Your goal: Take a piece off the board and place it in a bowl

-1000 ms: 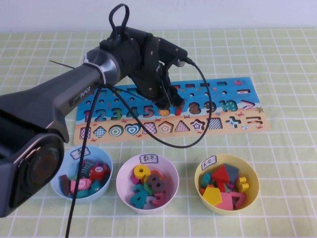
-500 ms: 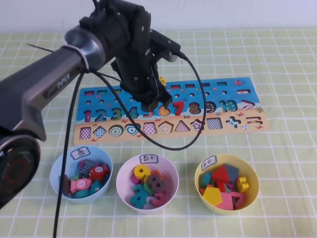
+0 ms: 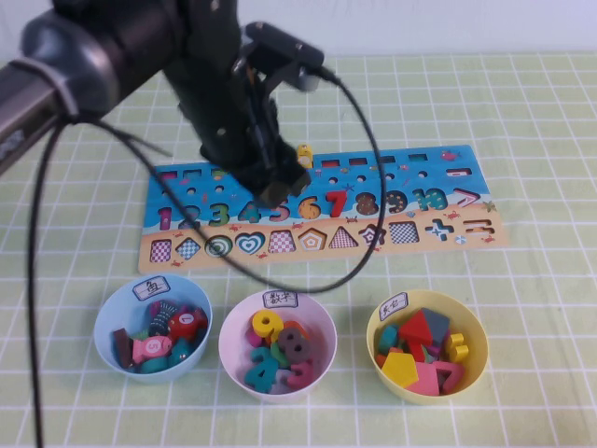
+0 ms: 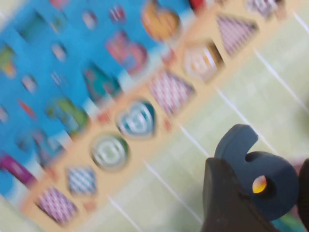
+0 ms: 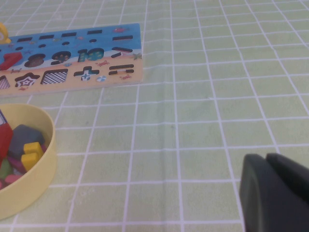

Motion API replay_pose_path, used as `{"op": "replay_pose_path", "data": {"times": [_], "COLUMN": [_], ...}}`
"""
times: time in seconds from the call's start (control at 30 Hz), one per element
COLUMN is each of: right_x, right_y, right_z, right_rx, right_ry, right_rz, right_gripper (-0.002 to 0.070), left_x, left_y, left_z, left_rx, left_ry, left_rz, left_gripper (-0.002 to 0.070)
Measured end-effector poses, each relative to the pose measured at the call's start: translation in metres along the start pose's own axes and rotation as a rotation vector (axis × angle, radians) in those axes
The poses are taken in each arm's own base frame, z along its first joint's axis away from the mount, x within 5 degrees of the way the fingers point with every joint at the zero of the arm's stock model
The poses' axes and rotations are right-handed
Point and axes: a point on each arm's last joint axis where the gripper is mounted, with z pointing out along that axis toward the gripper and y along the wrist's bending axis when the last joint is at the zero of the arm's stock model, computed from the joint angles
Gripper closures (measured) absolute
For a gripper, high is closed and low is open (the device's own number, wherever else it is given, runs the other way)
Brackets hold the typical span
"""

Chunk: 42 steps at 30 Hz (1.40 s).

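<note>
Your left gripper (image 4: 260, 193) hangs above the board (image 3: 410, 201), clamped on the slate-blue 6 (image 4: 258, 169). Your right gripper (image 5: 275, 193) sits low over the checked cloth (image 5: 203, 121); it is closed.

The left gripper (image 3: 273, 191) is hanging above the board (image 3: 187, 177), gripping the piece (image 4: 263, 174), with bare cloth (image 3: 308, 275) lying open below it toward the bowl (image 3: 322, 322). The blue bowl (image 3: 104, 322) and yellow bowl (image 3: 478, 329) are flanking that bowl closely. The right gripper (image 5: 275, 193) is sitting over open cloth beyond the yellow bowl.
</note>
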Motion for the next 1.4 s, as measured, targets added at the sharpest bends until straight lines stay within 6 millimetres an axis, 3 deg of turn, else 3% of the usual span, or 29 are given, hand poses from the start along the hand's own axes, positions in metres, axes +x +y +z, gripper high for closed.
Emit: {"op": "replay_pose_path", "data": {"times": [0.3,0.47,0.7,1.0,1.2,1.27,1.4], "right_x": [0.000,0.000,0.000,0.000,0.000,0.000,0.000], "right_y": [0.000,0.000,0.000,0.000,0.000,0.000,0.000], "right_z": [0.000,0.000,0.000,0.000,0.000,0.000,0.000], "right_rx": [0.000,0.000,0.000,0.000,0.000,0.000,0.000], "right_ry": [0.000,0.000,0.000,0.000,0.000,0.000,0.000], "right_rz": [0.000,0.000,0.002,0.002,0.002,0.002,0.002], "right_gripper": [0.0694,0.0694,0.0694,0.0694,0.0694,0.0694,0.0694], "left_x": [0.087,0.117,0.113,0.105,0.104,0.101,0.098], "left_y": [-0.037,-0.064,-0.075,-0.073,-0.070,-0.068,-0.067], "left_z": [-0.024,-0.026,-0.002,0.053,0.062,0.060,0.057], "left_rx": [0.162,0.186,0.183,0.175,0.140,0.128,0.114], "left_ry": [0.011,-0.106,-0.160,-0.064,-0.039,-0.048,-0.057], "left_rz": [-0.065,-0.047,0.031,0.092,0.137,0.151,0.151], "left_gripper": [0.0413,0.0413,0.0413,0.0413,0.0411,0.0367,0.0151]}}
